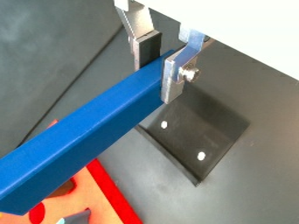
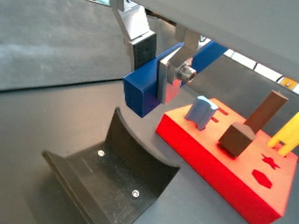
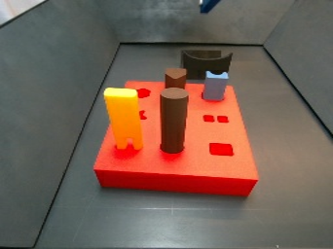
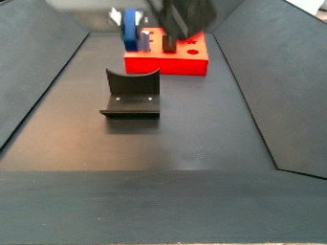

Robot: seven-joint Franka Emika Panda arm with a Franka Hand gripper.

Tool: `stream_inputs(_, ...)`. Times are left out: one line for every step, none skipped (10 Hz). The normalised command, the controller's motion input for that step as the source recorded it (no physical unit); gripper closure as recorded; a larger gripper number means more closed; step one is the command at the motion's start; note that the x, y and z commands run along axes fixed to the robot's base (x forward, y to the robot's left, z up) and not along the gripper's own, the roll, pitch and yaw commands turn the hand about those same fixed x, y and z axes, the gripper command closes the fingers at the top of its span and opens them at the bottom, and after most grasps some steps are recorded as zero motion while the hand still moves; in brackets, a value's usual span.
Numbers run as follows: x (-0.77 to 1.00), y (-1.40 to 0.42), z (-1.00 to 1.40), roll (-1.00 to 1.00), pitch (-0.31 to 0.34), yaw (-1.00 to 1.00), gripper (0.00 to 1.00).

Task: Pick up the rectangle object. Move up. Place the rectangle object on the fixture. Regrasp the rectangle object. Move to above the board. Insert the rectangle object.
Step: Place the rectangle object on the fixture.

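The hand [image 1: 163,59] hangs in the air above the dark worktop [image 4: 166,144], its two silver fingers [image 1: 177,74] pressed flat against the sides of the rectangle object [image 1: 82,140], a long dark blue bar. In both wrist views the bar [image 2: 158,79] sits clamped between the pads near one end, lying roughly level and sticking out well past the hand on one side. Nothing touches it from below.

Under the hand, on the worktop, stands the fixture [image 1: 198,131], a dark L-shaped bracket on its base plate with two pale screws showing; a wrist view shows it as a curved back wall and flat foot [image 2: 111,171], well apart from the bar. Just beside the fixture lies the red board [image 2: 222,171], carrying a pale grey-blue peg [image 2: 204,112], brown pegs [image 2: 267,109] and a yellow block [image 2: 288,133].

In a side view the hand [image 4: 156,19] is blurred near the top edge, with the blue bar [image 4: 130,29] hanging under it, between the fixture [image 4: 130,94] and the board [image 4: 173,59].
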Motion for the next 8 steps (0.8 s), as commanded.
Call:
stream_inputs(0.11,0.07,-1.0,-1.0,0.043,-0.07,1.0)
stream_inputs(0.12,0.07,-1.0,-1.0,0.073,-0.08,1.0)
stream_inputs(0.14,0.08,-1.0,-1.0,0.106,-0.09,1.0)
stream_inputs(0.14,0.09,-1.0,-0.98,0.116,-0.1,1.0)
stream_inputs(0.16,0.1,-1.0,-0.71,0.099,-0.11,1.0)
stream_inputs(0.16,0.1,-1.0,-0.6,0.092,-0.12,1.0)
stream_inputs(0.18,0.11,-1.0,-0.38,0.08,-0.12,1.0)
stream_inputs(0.18,0.1,-1.0,-0.25,0.073,-0.12,1.0)
